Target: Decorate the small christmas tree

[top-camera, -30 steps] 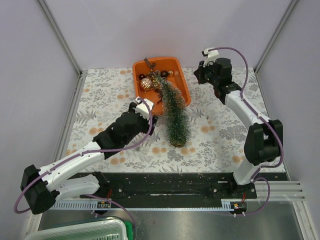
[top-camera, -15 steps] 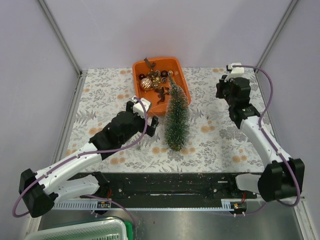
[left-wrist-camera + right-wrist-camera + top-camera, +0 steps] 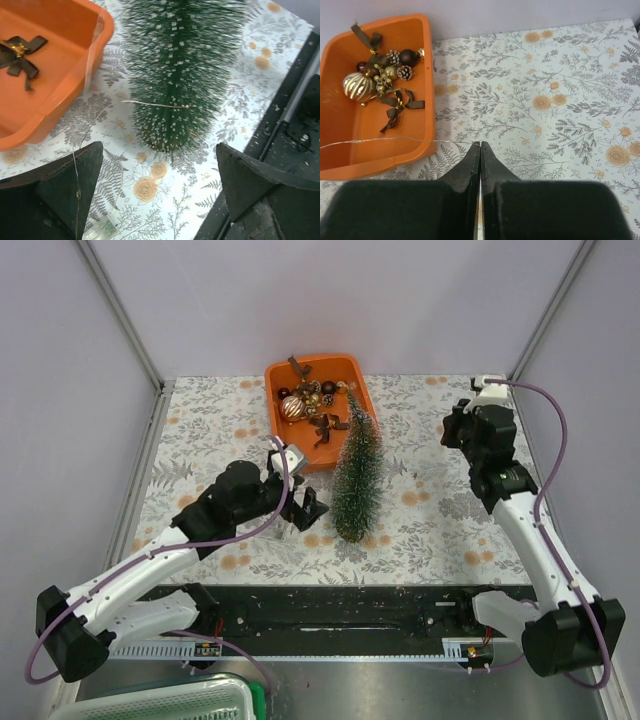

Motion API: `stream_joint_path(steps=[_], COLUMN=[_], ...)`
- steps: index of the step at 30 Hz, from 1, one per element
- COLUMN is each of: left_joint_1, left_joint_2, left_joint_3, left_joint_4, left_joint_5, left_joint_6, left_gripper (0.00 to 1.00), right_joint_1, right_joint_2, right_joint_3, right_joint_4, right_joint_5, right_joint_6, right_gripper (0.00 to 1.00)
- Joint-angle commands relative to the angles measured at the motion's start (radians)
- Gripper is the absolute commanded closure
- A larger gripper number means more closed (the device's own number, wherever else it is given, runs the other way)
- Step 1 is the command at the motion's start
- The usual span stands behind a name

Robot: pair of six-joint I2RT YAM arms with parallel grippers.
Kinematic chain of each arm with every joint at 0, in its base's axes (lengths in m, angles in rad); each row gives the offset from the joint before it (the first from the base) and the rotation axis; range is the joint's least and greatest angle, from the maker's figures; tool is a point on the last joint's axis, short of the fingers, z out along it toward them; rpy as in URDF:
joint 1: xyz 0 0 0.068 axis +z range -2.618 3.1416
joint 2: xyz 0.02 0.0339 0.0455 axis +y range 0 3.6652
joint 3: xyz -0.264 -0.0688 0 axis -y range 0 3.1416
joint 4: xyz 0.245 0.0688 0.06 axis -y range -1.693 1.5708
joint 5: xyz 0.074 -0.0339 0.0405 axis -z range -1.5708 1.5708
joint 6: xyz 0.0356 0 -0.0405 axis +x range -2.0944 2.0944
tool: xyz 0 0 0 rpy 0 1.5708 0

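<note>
The small christmas tree (image 3: 357, 475) stands upright on the tablecloth just in front of the orange tray (image 3: 357, 376). In the left wrist view the tree (image 3: 180, 65) fills the top, with a thin wire (image 3: 155, 103) lying across its bristles. My left gripper (image 3: 300, 508) sits just left of the tree's foot. Its jaws (image 3: 159, 150) are wide open and hold nothing. My right gripper (image 3: 455, 430) is out at the right, and its fingers (image 3: 480, 143) are shut on the end of the thin wire (image 3: 395, 140), which runs left over the tray.
The orange tray (image 3: 427, 100) holds a gold ball (image 3: 356, 86), pine cones, dark baubles and brown ribbon bows (image 3: 395, 107). One bow (image 3: 17, 52) also shows in the left wrist view. A black rail (image 3: 350, 610) runs along the near table edge.
The tree has gone from leaning on the tray to standing upright. My left gripper opened a little wider and moved slightly to the front and right. My right arm swung right, away from the tray.
</note>
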Motion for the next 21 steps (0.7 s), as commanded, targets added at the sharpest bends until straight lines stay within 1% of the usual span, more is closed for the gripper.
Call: stream_joint_path(steps=[1, 6, 10, 12, 17, 21], left_joint_1=[0.031, 0.056, 0.074, 0.08, 0.082, 0.084], left_joint_2=[-0.036, -0.071, -0.096, -0.105, -0.134, -0.154], left_joint_3=[0.053, 0.038, 0.019, 0.016, -0.033, -0.092], left_joint_4=[0.007, -0.004, 0.005, -0.005, -0.034, -0.03], left_joint_5=[0.151, 0.108, 0.102, 0.107, 0.114, 0.056], left_joint_6=[-0.009, 0.066, 0.068, 0.068, 0.169, 0.255], left_gripper=[0.01, 0.01, 0.01, 0.01, 0.01, 0.01], right_joint_1=[-0.001, -0.001, -0.001, -0.001, -0.012, -0.015], right_joint_2=[0.098, 0.161, 0.221, 0.221, 0.209, 0.192], right_joint_3=[0.096, 0.088, 0.084, 0.07, 0.032, 0.025], right_joint_4=[-0.015, -0.042, -0.042, -0.037, -0.019, -0.009], right_joint_5=[0.058, 0.216, 0.32, 0.353, 0.4, 0.403], right_joint_6=[0.004, -0.041, -0.059, -0.05, -0.044, -0.038], right_gripper=[1.0, 1.0, 1.0, 1.0, 1.0, 1.0])
